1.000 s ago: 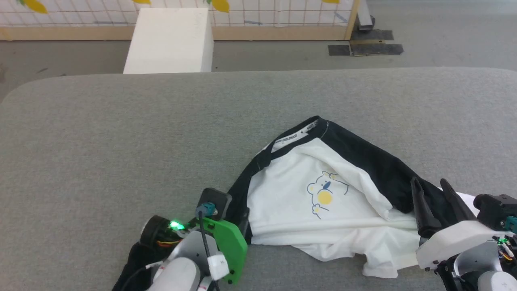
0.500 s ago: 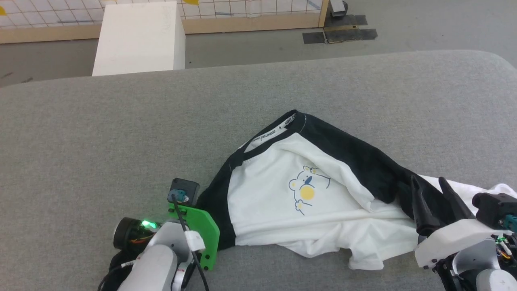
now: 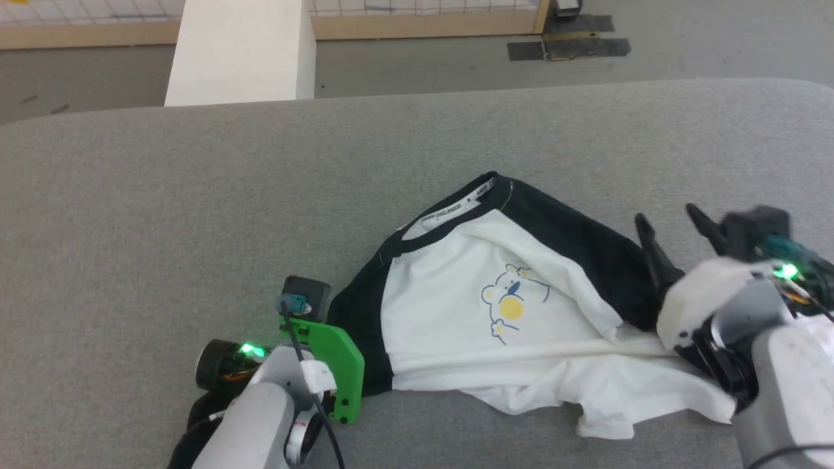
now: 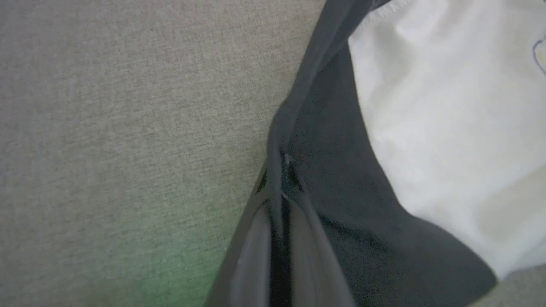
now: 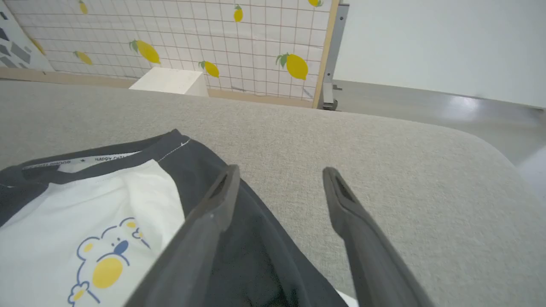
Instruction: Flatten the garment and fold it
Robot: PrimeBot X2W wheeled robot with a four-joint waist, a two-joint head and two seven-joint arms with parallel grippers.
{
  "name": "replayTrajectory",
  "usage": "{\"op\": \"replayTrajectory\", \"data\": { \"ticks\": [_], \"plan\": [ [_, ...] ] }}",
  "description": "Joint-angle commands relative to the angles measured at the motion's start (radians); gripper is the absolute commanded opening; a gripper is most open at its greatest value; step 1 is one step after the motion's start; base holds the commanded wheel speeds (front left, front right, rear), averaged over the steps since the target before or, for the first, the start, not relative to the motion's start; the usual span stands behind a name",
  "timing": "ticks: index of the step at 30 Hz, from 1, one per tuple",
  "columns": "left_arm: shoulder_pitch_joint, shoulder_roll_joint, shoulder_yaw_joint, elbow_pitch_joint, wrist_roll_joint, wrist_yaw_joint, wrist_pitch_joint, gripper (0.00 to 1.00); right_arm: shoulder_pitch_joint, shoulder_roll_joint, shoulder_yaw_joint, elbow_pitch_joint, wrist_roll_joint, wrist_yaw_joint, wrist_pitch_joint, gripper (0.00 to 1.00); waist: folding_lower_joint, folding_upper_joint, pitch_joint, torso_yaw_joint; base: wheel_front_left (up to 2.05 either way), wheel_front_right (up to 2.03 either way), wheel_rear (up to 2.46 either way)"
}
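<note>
A grey cloth-covered worktop [image 3: 195, 195] is stretching across the head view, and the garment [image 3: 456, 339] is lying crumpled on its near right part. The white torso is facing up, with black shoulders running along both sides and loose white folds bunching toward the near edge. Beyond the worktop a white block [image 3: 241, 52] is standing on the floor, and behind it a gridded screen printed with lemons [image 5: 192, 42] is showing in the right wrist view.

The right hand [image 3: 666, 215] is hovering over the garment's black right shoulder, its two dark fingers spread wide apart with nothing between them. One finger is lying over black cloth and the other over bare worktop.

The left hand [image 4: 283, 170] is sitting at the garment's left edge under a green plate [image 3: 332, 365]. Its fingers are pressed together and pinching a ridge of the black sleeve cloth just beside the bare worktop.

A small bear print [image 3: 511, 306] in blue and yellow is showing mid-chest, and the black-trimmed neckline [image 3: 456, 208] is pointing away from the robot.
</note>
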Motion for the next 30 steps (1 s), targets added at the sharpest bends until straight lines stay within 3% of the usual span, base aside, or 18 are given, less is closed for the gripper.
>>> {"op": "replayTrajectory", "data": {
  "ticks": [1, 9, 15, 19, 20, 21, 23, 30],
  "plan": [
    [-0.010, -0.003, -0.007, 0.017, -0.005, -0.002, 0.001, 0.00, -0.038, -0.013, 0.021, 0.045, 0.012, -0.002, 0.024, 1.00, 0.0000, 0.0000, 0.019, 0.021, 0.00, 0.00, 0.00],
    [-0.054, -0.021, -0.013, 0.028, -0.009, 0.002, -0.022, 0.00, -0.244, -0.113, 0.159, 0.326, 0.077, -0.002, 0.179, 1.00, 0.0000, 0.0000, 0.072, 0.081, 0.00, 0.00, 0.00],
    [-0.080, -0.026, -0.013, 0.044, -0.013, 0.004, -0.038, 0.00, -0.335, -0.155, 0.300, 0.448, 0.167, -0.002, 0.290, 1.00, 0.0000, 0.0000, 0.106, 0.106, 0.00, 0.00, 0.00],
    [-0.091, -0.029, -0.015, 0.052, -0.019, 0.003, -0.043, 0.00, -0.375, -0.189, 0.414, 0.488, 0.266, -0.002, 0.420, 1.00, 0.0000, 0.0000, 0.119, 0.113, 0.00, 0.00, 0.00],
    [-0.093, -0.030, -0.015, 0.054, -0.020, 0.002, -0.044, 0.00, -0.380, -0.198, 0.433, 0.494, 0.286, -0.002, 0.452, 0.60, 0.0000, 0.0000, 0.120, 0.114, 0.00, 0.00, 0.00],
    [-0.095, -0.030, -0.016, 0.056, -0.022, 0.002, -0.045, 0.00, -0.386, -0.210, 0.461, 0.495, 0.310, -0.002, 0.490, 0.35, 0.0000, 0.0000, 0.121, 0.116, 0.00, 0.00, 0.00],
    [-0.097, -0.030, -0.015, 0.061, -0.028, -0.001, -0.048, 0.00, -0.395, -0.232, 0.494, 0.487, 0.355, -0.002, 0.536, 0.00, 0.0000, 0.0000, 0.120, 0.116, 0.00, 0.00, 0.00],
    [-0.140, -0.013, 0.011, 0.034, -0.084, -0.059, -0.056, 0.00, -0.448, -0.315, 0.552, 0.423, 0.416, -0.002, 0.523, 0.00, 0.0000, 0.0000, 0.089, 0.107, 0.00, 0.00, 0.00]
  ]
}}
